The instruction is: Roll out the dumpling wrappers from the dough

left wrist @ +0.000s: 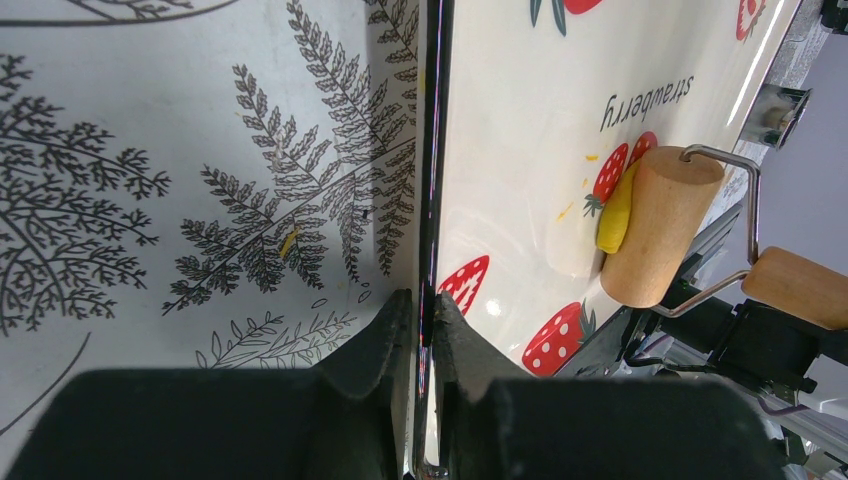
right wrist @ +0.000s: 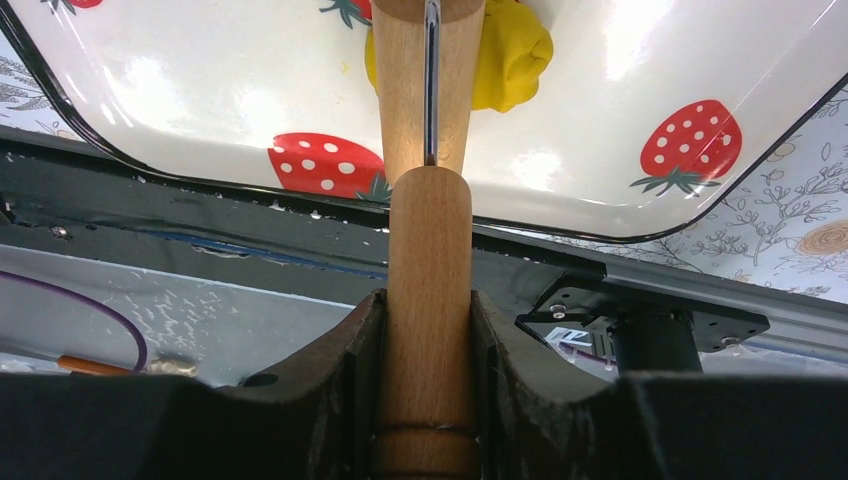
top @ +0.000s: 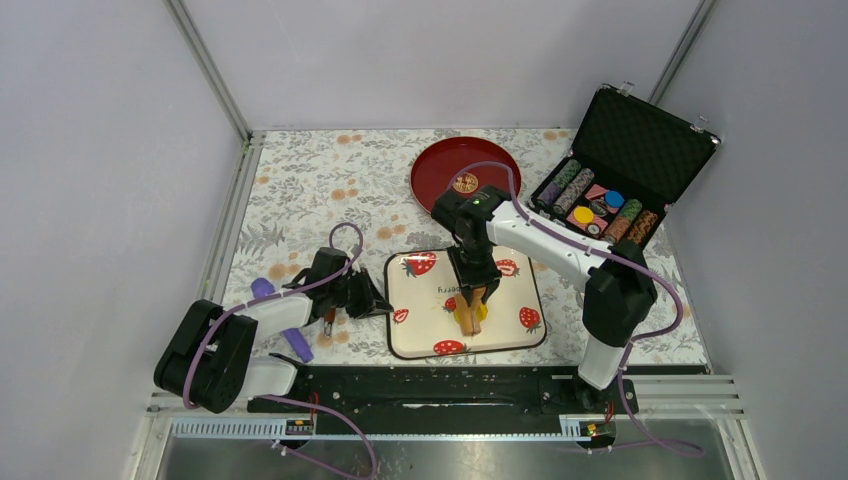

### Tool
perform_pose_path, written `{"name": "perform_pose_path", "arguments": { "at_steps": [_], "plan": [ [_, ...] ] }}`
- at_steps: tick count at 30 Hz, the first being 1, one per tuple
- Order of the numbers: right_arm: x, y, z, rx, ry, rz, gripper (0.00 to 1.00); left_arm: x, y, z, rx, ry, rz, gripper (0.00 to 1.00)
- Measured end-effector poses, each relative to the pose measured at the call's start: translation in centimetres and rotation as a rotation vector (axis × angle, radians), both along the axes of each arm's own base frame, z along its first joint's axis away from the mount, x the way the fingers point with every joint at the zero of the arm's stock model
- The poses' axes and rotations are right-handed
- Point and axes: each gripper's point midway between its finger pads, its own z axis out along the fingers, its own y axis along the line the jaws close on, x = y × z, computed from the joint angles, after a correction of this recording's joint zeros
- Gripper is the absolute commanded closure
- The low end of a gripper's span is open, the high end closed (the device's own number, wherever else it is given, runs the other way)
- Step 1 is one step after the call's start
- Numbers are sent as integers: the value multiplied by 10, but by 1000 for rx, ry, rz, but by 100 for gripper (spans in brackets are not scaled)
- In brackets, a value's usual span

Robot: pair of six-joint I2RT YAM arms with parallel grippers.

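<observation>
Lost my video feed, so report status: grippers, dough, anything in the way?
Left gripper shut on tray rim. Right gripper shut on roller handle, drum on dough. Dough a thick lump, not flat. Nothing seen blocking the drum.

Colour rundown: the dough [top: 466, 320] is bright yellow. The tray [top: 425, 325] is cream with red, white-dotted strawberries, green leaves and a thin black rim (plus dark grey "strawberry" lettering). The roller [top: 477, 297] is pale wood with a silvery wire frame. The tablecloth [top: 300, 180] is white, printed with grey ferns and little orange flowers. The round plate [top: 440, 165] is deep red. The case [top: 650, 130] is black, and its chips [top: 590, 205] are blue, yellow, pink, green and purple. The arms [top: 560, 245] are white and black, and there's a purple stick [top: 297, 343] too.
</observation>
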Motion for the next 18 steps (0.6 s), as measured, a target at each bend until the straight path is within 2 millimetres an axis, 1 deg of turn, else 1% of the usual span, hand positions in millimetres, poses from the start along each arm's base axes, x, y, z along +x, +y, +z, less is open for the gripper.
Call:
{"name": "perform_pose_path", "arguments": {
  "at_steps": [18],
  "plan": [
    [-4, 6, 0, 24, 24, -34, 100, 0, 0, 0, 0, 0, 0, 98]
  ]
}}
